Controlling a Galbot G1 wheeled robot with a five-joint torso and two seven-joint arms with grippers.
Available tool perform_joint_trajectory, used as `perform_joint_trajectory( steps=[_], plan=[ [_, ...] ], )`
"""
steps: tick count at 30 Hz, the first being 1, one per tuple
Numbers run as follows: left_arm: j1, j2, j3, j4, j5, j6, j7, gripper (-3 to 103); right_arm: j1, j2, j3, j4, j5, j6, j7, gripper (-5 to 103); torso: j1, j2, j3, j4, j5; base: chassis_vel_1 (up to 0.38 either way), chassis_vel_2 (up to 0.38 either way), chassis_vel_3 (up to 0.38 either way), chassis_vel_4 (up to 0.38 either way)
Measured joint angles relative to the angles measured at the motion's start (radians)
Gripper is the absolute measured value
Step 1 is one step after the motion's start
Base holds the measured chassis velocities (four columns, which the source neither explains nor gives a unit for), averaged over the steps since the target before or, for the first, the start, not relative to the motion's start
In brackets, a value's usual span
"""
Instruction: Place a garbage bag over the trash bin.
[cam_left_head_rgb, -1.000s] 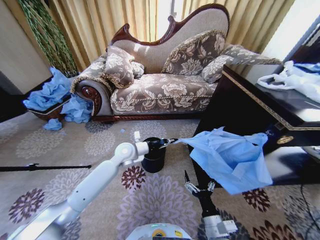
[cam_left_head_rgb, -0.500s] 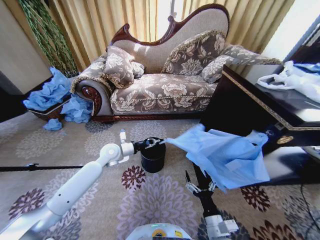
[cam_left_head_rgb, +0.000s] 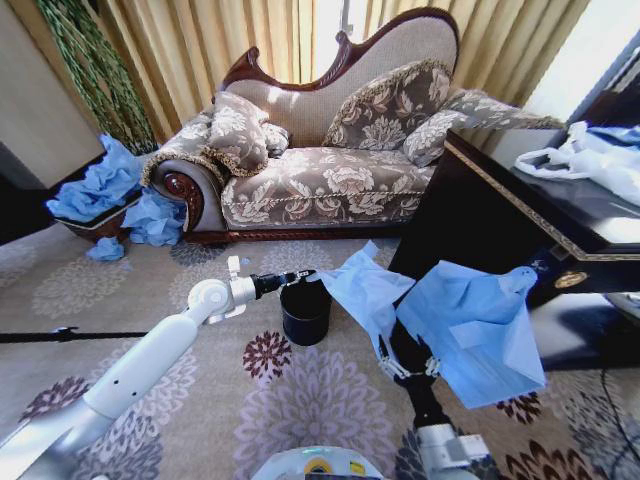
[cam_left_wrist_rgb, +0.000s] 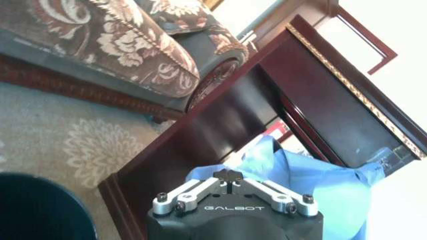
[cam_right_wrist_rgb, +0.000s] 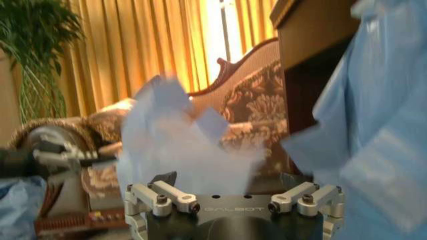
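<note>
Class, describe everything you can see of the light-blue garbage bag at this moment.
The garbage bag is thin, light-blue, slightly see-through plastic, crumpled and unfolded in the air above the carpet, in front of the dark wooden cabinet. One flap reaches toward the black trash bin, where the left gripper is shut near the bag's edge; whether it pinches the bag is unclear. A separate piece of blue plastic hangs to the right. The right gripper sits under the bag, open. The bag is not over the bin.

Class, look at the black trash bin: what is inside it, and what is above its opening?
The trash bin interior looks dark; its bottom cannot be seen. The left gripper is above its rim, pinching a corner of the garbage bag, which hangs beside the bin, not in it.
</note>
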Motion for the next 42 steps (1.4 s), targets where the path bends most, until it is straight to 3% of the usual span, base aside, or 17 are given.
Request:
perform_joint_trajectory(
  steps=[7, 12, 17, 18, 20, 23, 24, 30, 32, 38, 42],
  plan=[
    [-0.029, -0.005, 0.021, 0.011, 0.066, -0.012, 0.053, 0, -0.009, -0.066, 0.032, 0.15, 0.09, -0.07, 0.05, 100, 0.0, 0.0, 0.0, -0.0001, 0.0001, 0.0, 0.0, 0.0, 0.0],
    [-0.023, -0.005, 0.021, -0.01, 0.069, -0.013, 0.052, 0, -0.001, -0.129, 0.033, 0.197, 0.165, -0.119, 0.093, 103, 0.0, 0.0, 0.0, 0.0, 0.0001, 0.0, 0.0, 0.0, 0.0],
    [-0.014, -0.005, 0.023, -0.041, 0.067, -0.013, 0.028, 0, 0.011, -0.165, 0.0, 0.19, 0.193, -0.144, 0.096, 90, 0.0, 0.0, 0.0, 0.0001, 0.0001, 0.0, 0.0, 0.0, 0.0],
    [-0.013, -0.005, 0.026, -0.049, 0.064, -0.013, 0.017, 0, 0.013, -0.17, -0.017, 0.182, 0.2, -0.151, 0.086, 79, 0.0, 0.0, 0.0, 0.0, 0.0002, 0.0, 0.0, 0.0, 0.0],
    [-0.012, -0.005, 0.027, -0.053, 0.062, -0.014, 0.01, 0, 0.014, -0.173, -0.027, 0.178, 0.206, -0.154, 0.08, 79, 0.0, 0.0, 0.0, 0.0, 0.0002, 0.0, 0.0, 0.0, 0.0],
    [-0.011, -0.005, 0.029, -0.065, 0.052, -0.014, -0.012, 0, 0.018, -0.187, -0.041, 0.171, 0.216, -0.161, 0.056, 63, 0.0, 0.0, 0.0, 0.0, 0.0002, 0.0, 0.0, 0.0, 0.0],
    [-0.011, -0.005, 0.029, -0.065, 0.052, -0.014, -0.012, 0, 0.018, -0.187, -0.041, 0.171, 0.216, -0.161, 0.056, 63, 0.0, 0.0, 0.0, 0.0, 0.0002, 0.0, 0.0, 0.0, 0.0],
    [0.001, -0.009, 0.032, -0.095, 0.032, -0.015, -0.067, 0, 0.023, -0.237, -0.095, 0.173, 0.236, -0.178, 0.046, 36, 0.0, 0.0, 0.0, 0.0, 0.0002, 0.0, 0.0, 0.0, 0.0],
    [0.001, -0.01, 0.033, -0.098, 0.031, -0.015, -0.073, 0, 0.025, -0.242, -0.103, 0.173, 0.237, -0.18, 0.046, 36, 0.0, 0.0, 0.0, 0.0, 0.0001, 0.0, 0.0, 0.0, 0.0],
    [0.002, -0.021, 0.038, -0.131, 0.006, -0.016, -0.121, 0, 0.064, -0.28, -0.178, 0.122, 0.245, -0.188, 0.046, 9, 0.0, 0.0, 0.0, 0.0, 0.0002, 0.0, 0.0, 0.0, 0.0],
    [0.003, -0.023, 0.039, -0.145, 0.001, -0.016, -0.13, 0, 0.096, -0.283, -0.188, 0.089, 0.245, -0.193, 0.047, 1, 0.0, 0.0, 0.0, -0.0001, 0.0002, 0.0, 0.0, 0.0, 0.0]
  ],
)
